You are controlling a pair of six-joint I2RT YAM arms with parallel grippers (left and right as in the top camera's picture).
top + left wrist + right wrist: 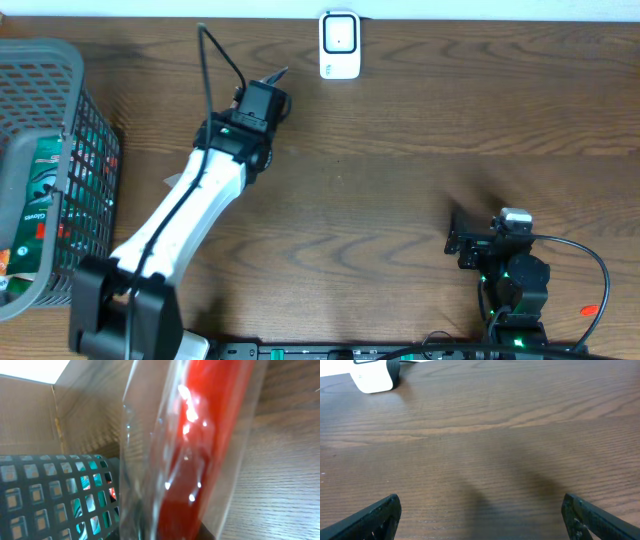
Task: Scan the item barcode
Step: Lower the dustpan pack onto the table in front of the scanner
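a: what is the worktop (420, 130) made of?

b: dark brown wood with long wavy grain, matt, with a faint sheen in the right wrist view. at its left edge stands a basket (40, 65) of grey plastic lattice with square holes, and green printed packs (35, 200) lie inside it.

a: and the white thing at the far edge?

b: the scanner (339, 45), a small rounded white box of smooth plastic with a dark outline around its face. it stands on the wood.

a: where is the packet?

b: the packet (200, 435) is clenched in the left claw (270, 90), held above the worktop, near the scanner but apart from it, down and to the left of it in the overhead view. from above a thin pointed edge of film shows past the claw.

a: how does it look up close?

b: a long, glossy red body inside clear, crinkled film. it fills the left wrist view and runs almost upright, tilted a little. bright glints dot the film, and it is too blurred to read any print.

a: the other arm?

b: the right claw (480, 515) is released, its black fingers (370, 520) spread wide over bare wood, well apart from the packet.
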